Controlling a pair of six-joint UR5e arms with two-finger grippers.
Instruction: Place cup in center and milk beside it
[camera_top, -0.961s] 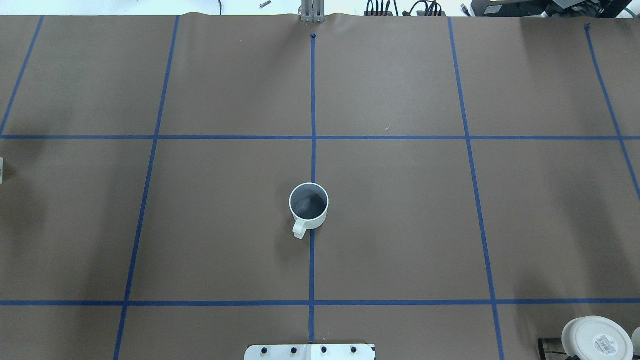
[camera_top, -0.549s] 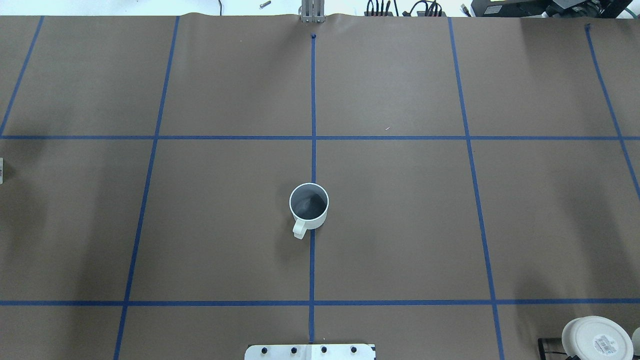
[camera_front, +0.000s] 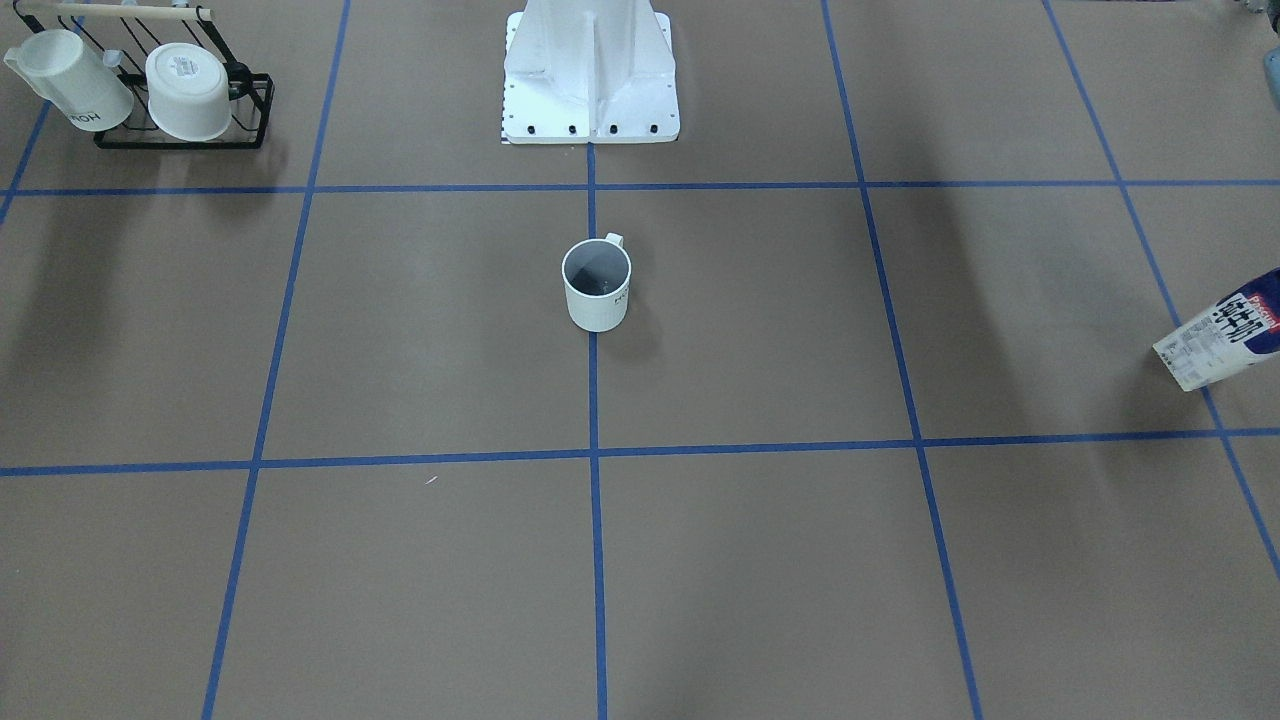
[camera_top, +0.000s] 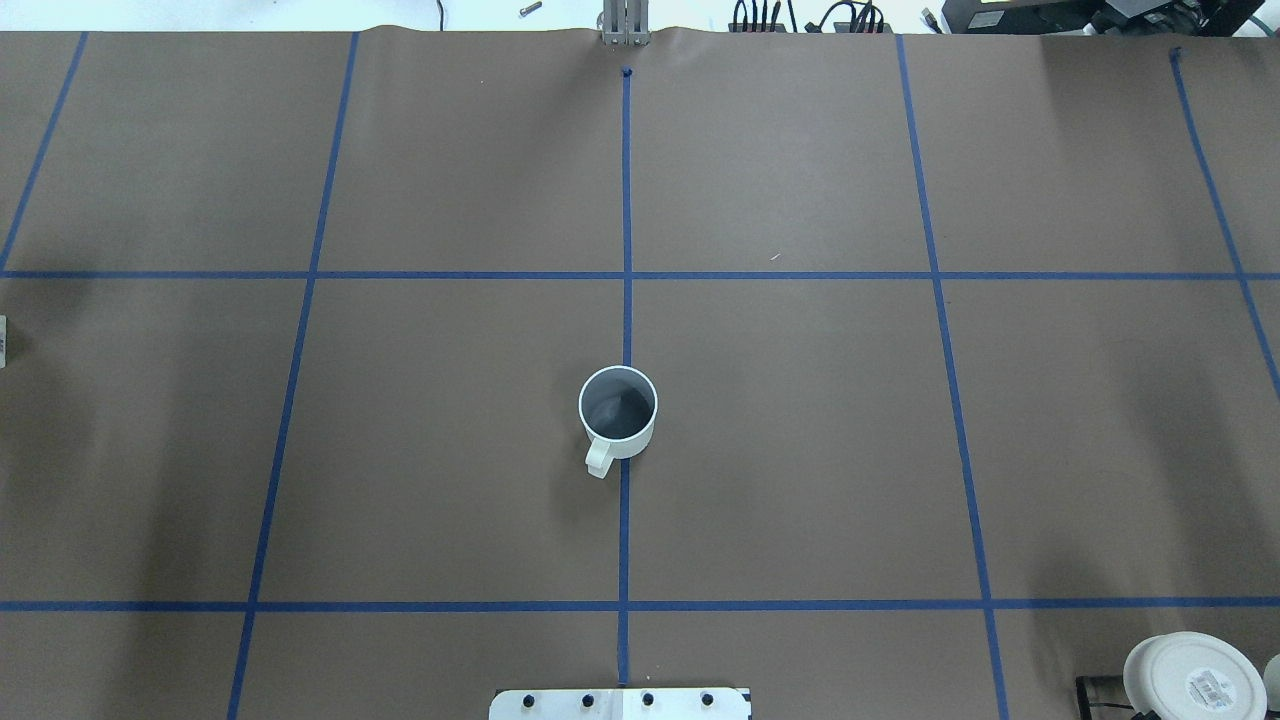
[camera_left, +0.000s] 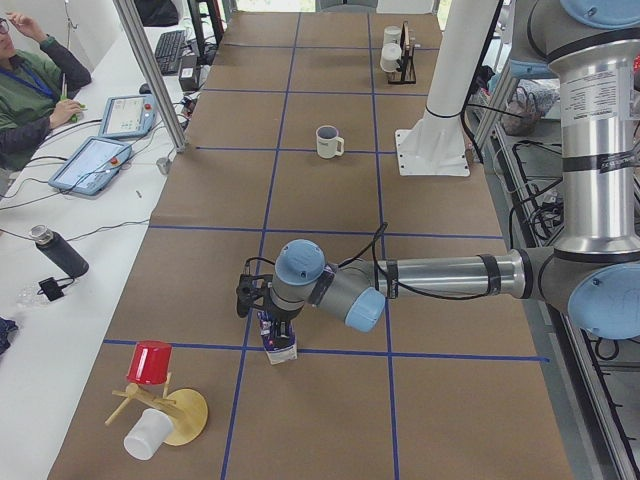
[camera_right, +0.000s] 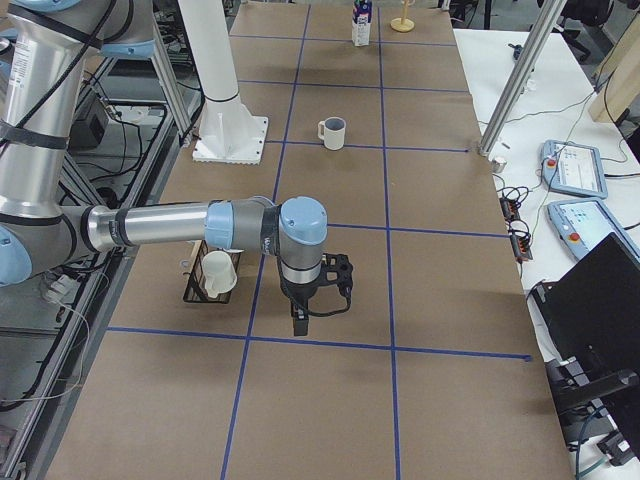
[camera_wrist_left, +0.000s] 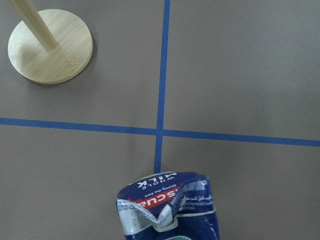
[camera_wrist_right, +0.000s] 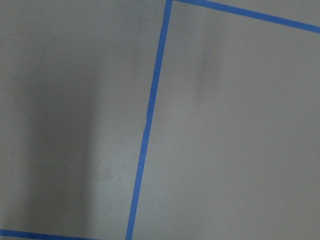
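Observation:
The white HOME cup (camera_top: 618, 410) stands upright on the blue tape line through the center squares (camera_top: 790, 440), handle toward the robot; it also shows in the front view (camera_front: 597, 285). The milk carton (camera_left: 280, 340) stands far out on the robot's left, at a tape crossing; it shows at the front view's right edge (camera_front: 1225, 335) and in the left wrist view (camera_wrist_left: 170, 210). My left gripper (camera_left: 268, 312) is right above the carton; I cannot tell whether it is open or shut. My right gripper (camera_right: 310, 300) hangs over bare table near the rack; its state is unclear.
A black rack (camera_front: 180, 100) with a HOME mug and a plain white cup stands on the robot's right. A wooden stand (camera_left: 160, 410) with a red cup and a white cup is beyond the milk. The robot's white base (camera_front: 590, 90) is behind the cup.

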